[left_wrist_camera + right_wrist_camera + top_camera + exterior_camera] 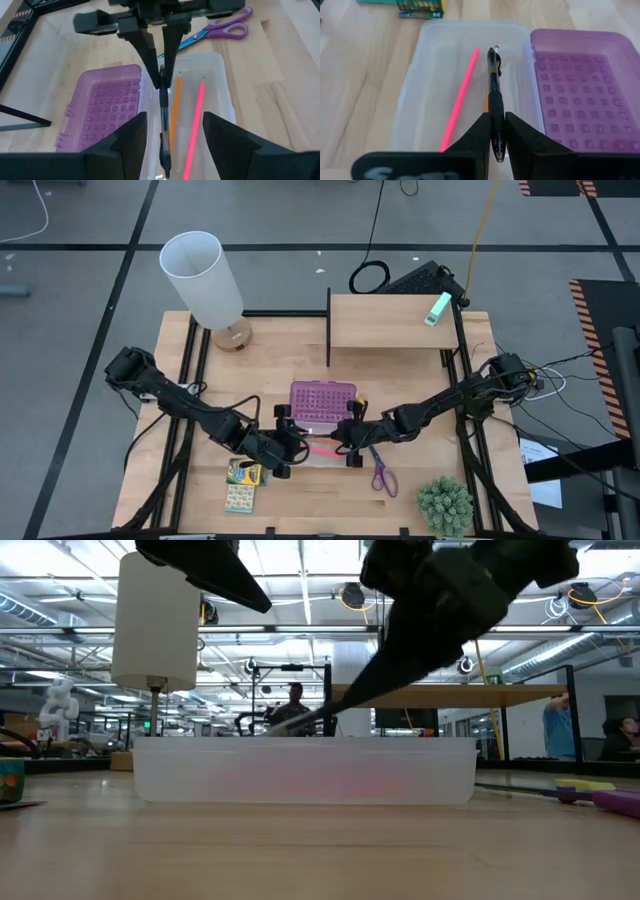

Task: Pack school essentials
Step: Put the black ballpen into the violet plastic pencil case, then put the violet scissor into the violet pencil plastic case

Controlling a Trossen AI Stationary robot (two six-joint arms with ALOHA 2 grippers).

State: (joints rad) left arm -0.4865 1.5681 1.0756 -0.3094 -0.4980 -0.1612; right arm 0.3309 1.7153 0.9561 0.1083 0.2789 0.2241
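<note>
Right wrist view shows my right gripper (496, 131), fingers clamped on a dark pen (493, 95) over the clear case (415, 75) near the surface's front edge; left gripper (172, 137) fingers wide beside it.

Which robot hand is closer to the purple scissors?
The right one. The right gripper hangs over the clear case holding a black pen, just beside the purple scissors. The left gripper is across the case, farther away.

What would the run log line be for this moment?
right gripper: shut on black pen, over clear case | in case: pink pen, orange pencil | left gripper: open, near case | scissors: on table
</note>
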